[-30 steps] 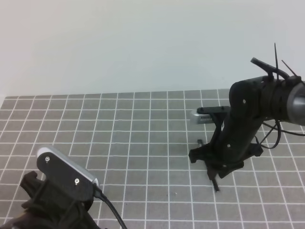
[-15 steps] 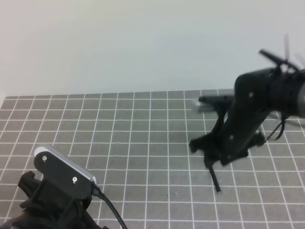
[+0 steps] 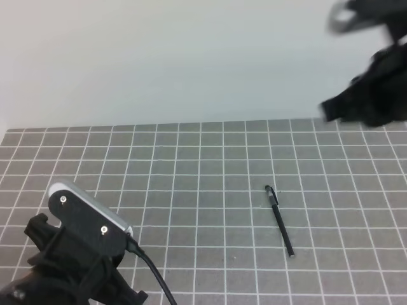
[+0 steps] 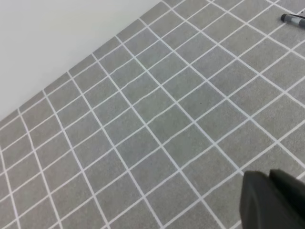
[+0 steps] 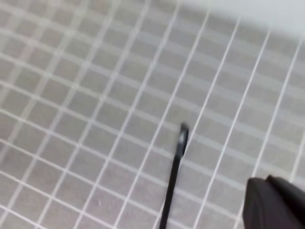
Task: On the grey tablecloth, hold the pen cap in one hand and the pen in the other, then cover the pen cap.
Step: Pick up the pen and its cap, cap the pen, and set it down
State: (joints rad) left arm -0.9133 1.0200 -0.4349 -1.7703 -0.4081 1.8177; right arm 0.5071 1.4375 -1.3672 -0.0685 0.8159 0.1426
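Pen lying alone on grey tablecloth, open approach from every side

Look at the upper half of the high view and you see a plain, pale wall, evenly lit, with no strong shadow on it. It meets the worktop along a straight line that runs across the middle of the frame. In the left wrist view you find the same pale surface filling the upper left corner, its edge slanting down to the left. In the right wrist view you catch only a blurred pale strip along the top right.
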